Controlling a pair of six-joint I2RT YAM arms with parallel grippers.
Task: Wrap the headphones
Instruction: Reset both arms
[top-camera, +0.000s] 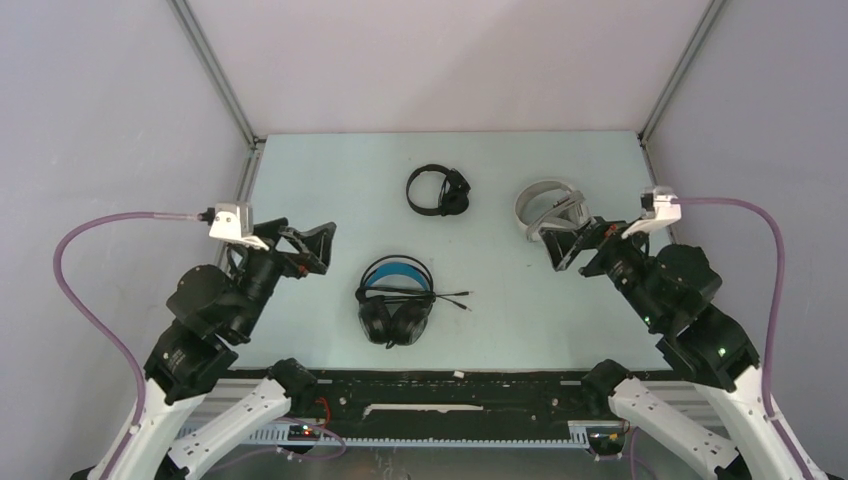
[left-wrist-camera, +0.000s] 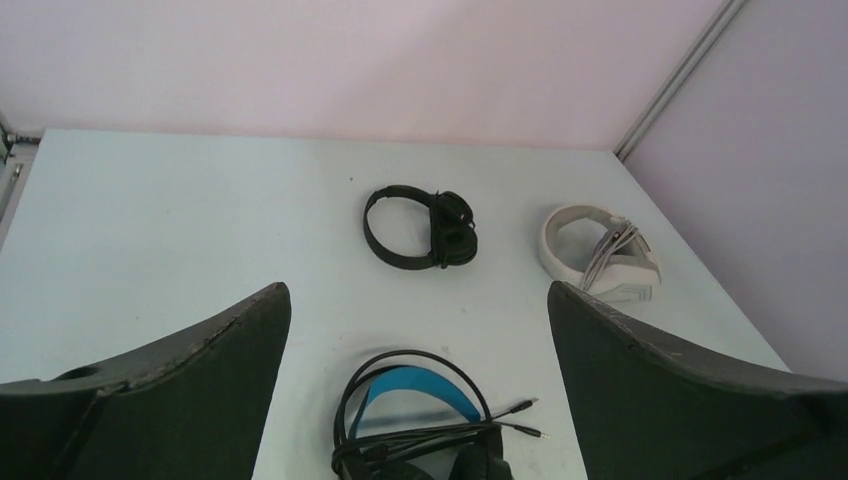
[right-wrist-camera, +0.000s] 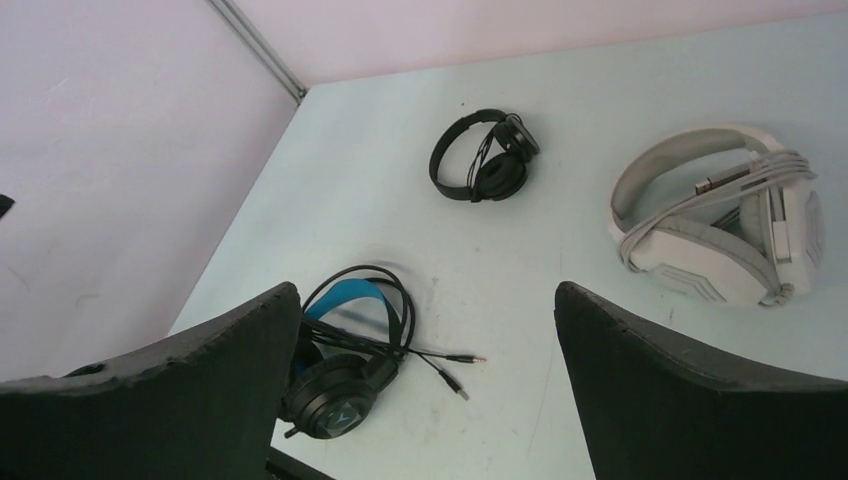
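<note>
Three headphones lie on the pale table (top-camera: 320, 170). The bulky black pair with a blue-lined band (top-camera: 395, 300) (left-wrist-camera: 415, 385) (right-wrist-camera: 330, 385) is near the front centre, its cable bundled across the band and two plugs (top-camera: 462, 298) sticking out to the right. The slim black pair (top-camera: 438, 190) (left-wrist-camera: 450, 228) (right-wrist-camera: 495, 170) lies further back. The white pair (top-camera: 550, 208) (left-wrist-camera: 610, 265) (right-wrist-camera: 700, 265) lies back right with pale cable wound around it. My left gripper (top-camera: 322, 248) (left-wrist-camera: 415, 290) hovers open left of the bulky pair. My right gripper (top-camera: 558, 250) (right-wrist-camera: 425, 290) hovers open just in front of the white pair. Neither holds anything.
Grey walls with metal corner posts (top-camera: 215, 70) (top-camera: 680, 70) close in the table at the back and sides. A black rail (top-camera: 440, 385) runs along the near edge between the arm bases. Purple hoses (top-camera: 90, 300) (top-camera: 775, 290) loop out from both wrists.
</note>
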